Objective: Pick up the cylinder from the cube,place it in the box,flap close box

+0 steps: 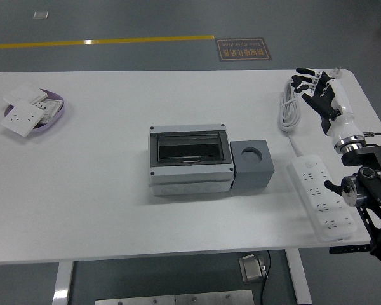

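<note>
So the box (190,159) sits mid-bench with its dark flap flat over the top, and the gray cube (252,166) is pushed right up against its right side, touching. The cube's round socket is empty, which makes sense if the cylinder is meant to be inside the box. Can't actually see it through that lid though, so that's a guess. Closed flap plus empty socket reads like the job's basically done.

The right robot hand (319,91) is way off at the far right corner of the bench (114,210), fingers spread and released, holding nothing, hanging over the coiled white cable (288,109). Looks like it's parked clear of the work area. Power strip (322,197) lies along the right edge, and a purple dish (59,107) with white switch plates (22,118) sits far left, well apart from everything. Left arm isn't showing.
</note>
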You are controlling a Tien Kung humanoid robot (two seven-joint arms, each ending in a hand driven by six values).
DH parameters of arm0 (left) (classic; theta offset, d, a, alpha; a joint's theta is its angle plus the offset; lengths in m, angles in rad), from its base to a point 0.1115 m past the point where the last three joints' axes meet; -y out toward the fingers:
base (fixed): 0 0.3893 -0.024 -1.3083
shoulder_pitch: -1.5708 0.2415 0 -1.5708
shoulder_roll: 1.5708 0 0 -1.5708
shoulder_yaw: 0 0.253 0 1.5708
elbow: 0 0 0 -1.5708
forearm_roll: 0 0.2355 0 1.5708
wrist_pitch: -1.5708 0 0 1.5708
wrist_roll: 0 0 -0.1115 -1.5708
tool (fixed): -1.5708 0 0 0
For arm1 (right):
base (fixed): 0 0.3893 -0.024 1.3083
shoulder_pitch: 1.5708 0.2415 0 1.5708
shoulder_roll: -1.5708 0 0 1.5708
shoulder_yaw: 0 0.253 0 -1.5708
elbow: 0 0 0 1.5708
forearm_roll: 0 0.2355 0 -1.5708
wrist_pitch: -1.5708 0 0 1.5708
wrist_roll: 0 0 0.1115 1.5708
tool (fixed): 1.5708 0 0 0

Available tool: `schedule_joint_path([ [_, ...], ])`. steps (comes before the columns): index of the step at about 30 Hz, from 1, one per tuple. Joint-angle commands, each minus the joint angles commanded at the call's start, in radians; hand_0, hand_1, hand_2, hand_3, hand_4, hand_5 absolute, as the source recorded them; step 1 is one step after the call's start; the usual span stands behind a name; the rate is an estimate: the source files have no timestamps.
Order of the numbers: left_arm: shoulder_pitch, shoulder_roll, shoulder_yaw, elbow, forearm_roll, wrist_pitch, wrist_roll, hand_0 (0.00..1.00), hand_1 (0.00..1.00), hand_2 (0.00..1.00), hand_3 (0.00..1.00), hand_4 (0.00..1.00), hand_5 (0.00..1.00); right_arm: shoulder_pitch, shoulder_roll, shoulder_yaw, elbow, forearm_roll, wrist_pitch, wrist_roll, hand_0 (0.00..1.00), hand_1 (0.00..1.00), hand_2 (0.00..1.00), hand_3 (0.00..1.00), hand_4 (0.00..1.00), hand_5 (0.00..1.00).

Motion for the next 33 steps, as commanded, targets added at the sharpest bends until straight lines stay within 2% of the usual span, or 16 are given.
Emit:
schedule_joint_path([
  [5, -0.002, -0.001, -0.012, -0.001, 0.011, 0.000, 0.000, 0.574, 0.616, 0.572, 0.592, 0.694, 0.186, -0.005, -0.005, -0.001, 0.023, -0.001, -0.002, -0.008, 0.593, 0.614, 0.561, 0.624, 0.833, 0.281],
  [6, -0.003, 0.000, -0.015, -0.001, 0.013, 0.000, 0.000, 0.574, 0.616, 0.572, 0.591, 0.694, 0.186, -0.006, -0.006, 0.000, 0.027, -0.002, -0.002, -0.009, 0.540, 0.569, 0.544, 0.614, 0.809, 0.182],
  [23, -0.022, 0.002, -0.016, 0.001, 0.015, 0.000, -0.001, 0.574, 0.616, 0.572, 0.591, 0.693, 0.186, -0.014, -0.016, 0.032, 0.040, -0.018, -0.028, -0.012, 0.531, 0.556, 0.550, 0.605, 0.793, 0.164],
  [33, -0.018, 0.003, -0.011, 0.001, 0.008, 0.001, -0.001, 0.574, 0.615, 0.572, 0.591, 0.693, 0.187, -0.018, -0.017, 0.038, 0.045, -0.016, -0.031, -0.009, 0.513, 0.524, 0.509, 0.596, 0.764, 0.127],
])
